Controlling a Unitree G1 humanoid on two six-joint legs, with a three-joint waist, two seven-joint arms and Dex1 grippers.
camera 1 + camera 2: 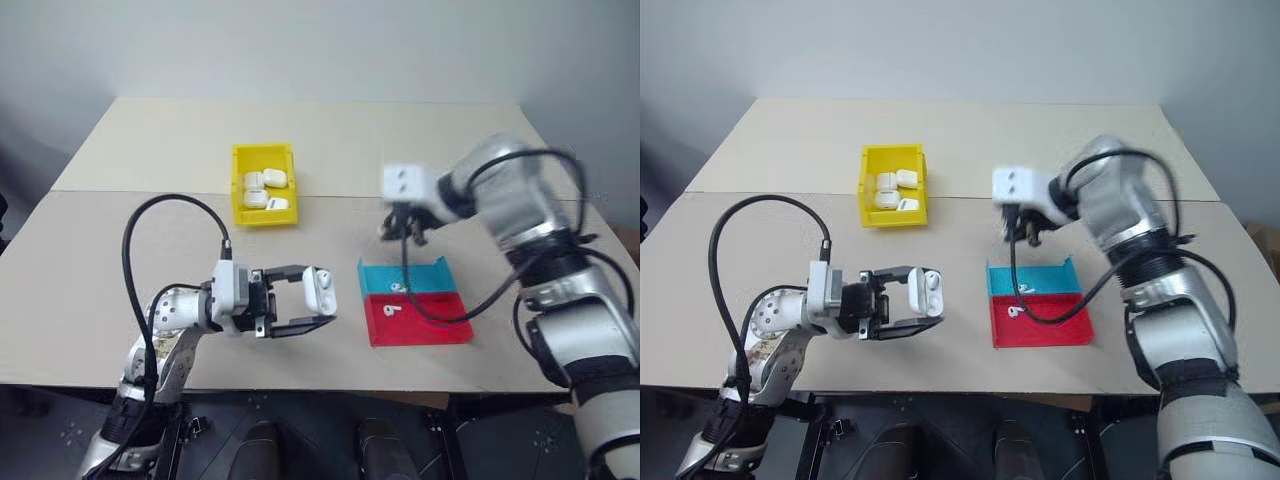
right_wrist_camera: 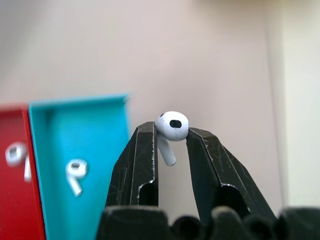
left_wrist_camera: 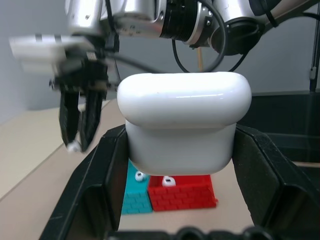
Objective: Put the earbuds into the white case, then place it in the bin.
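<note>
My left gripper [image 1: 326, 297] is shut on a white case [image 1: 319, 285], held above the table's front part; two pale rounded shapes show on the case's face. The same case [image 3: 182, 125] sits between the black fingers [image 3: 95, 185] in the left wrist view. My right gripper [image 2: 170, 131] is shut on one earbud [image 2: 173, 125], pinched at its fingertips. It hangs above the far edge of the blue-and-red tray [image 1: 440, 325]. Two more earbuds lie in the tray, one in the blue half [image 1: 398, 288] and one in the red half [image 1: 392, 310]. The yellow bin [image 1: 237, 190] stands farther back to the left.
The bin holds several white cases [image 1: 266, 188]. The right arm's black cable [image 1: 440, 315] loops down over the tray. A seam [image 1: 130, 191] runs across the tan table behind both grippers. Bare tabletop lies between the left gripper and the bin.
</note>
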